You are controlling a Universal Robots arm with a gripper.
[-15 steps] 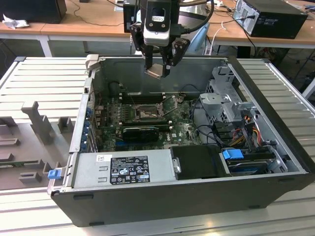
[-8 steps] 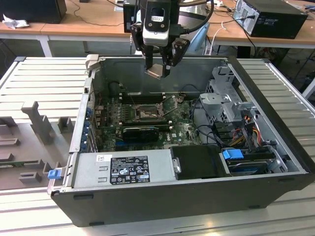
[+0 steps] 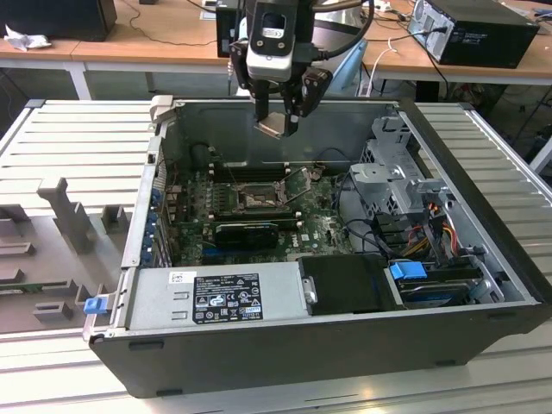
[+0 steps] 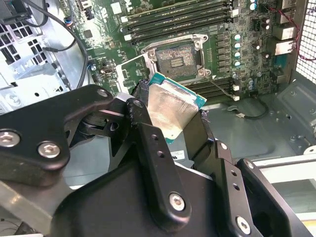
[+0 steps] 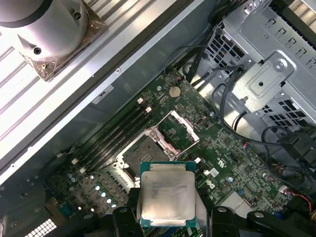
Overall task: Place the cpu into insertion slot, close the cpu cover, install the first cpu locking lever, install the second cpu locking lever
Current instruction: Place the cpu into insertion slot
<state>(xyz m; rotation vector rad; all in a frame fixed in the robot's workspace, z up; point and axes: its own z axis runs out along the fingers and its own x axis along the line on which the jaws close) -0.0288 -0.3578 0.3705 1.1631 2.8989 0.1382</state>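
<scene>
While the socket lies open, the black two-finger gripper has its jaws clamped on opposite edges of the cpu, a small flat square chip with a silver-grey metal top and a green rim. The edge grip probably leaves the underside free to seat, which is my judgement. The chip hangs at upper centre of the exterior view, well above the board, tilted and touching nothing but the fingers. Both wrist views show its metal face between the black fingers.

The insertion slot, a small square dark socket with a silvery rim, sits at centre frame in the exterior view on the green circuit board. It looks empty, with its dark contact field bare in the second wrist view.

The cpu cover, a thin silvery metal frame plate with a square window, stands swung up beside the socket in the first wrist view, so the way in is open. I cannot tell whether the chip is lined up over the slot.

The large dark open computer case lies on its side, putting the board face up for reach from above. The cpu is in the grip but not yet seated.
</scene>
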